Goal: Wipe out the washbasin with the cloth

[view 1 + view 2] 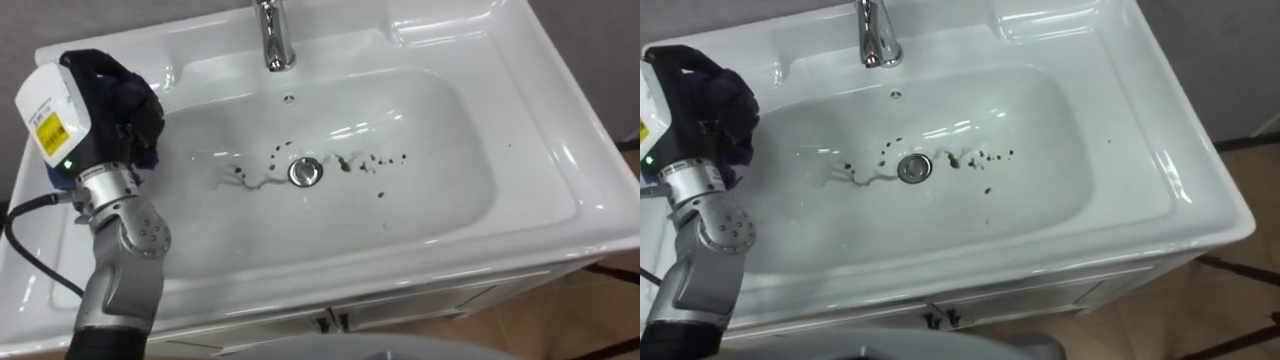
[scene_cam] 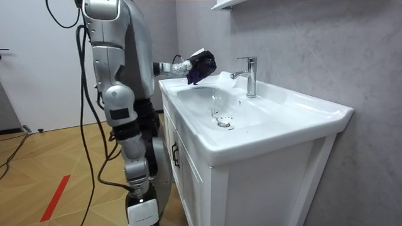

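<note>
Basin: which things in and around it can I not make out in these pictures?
Tap: top cut off by the eye views' upper edge.
Dark specks round the drain: too small to identify, both eye views.
Left hand: its hold hidden under the dark cloth, all views.

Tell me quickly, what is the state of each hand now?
Left hand: shut on the dark cloth, above the basin's left rim.
Right hand: cannot be told.
</note>
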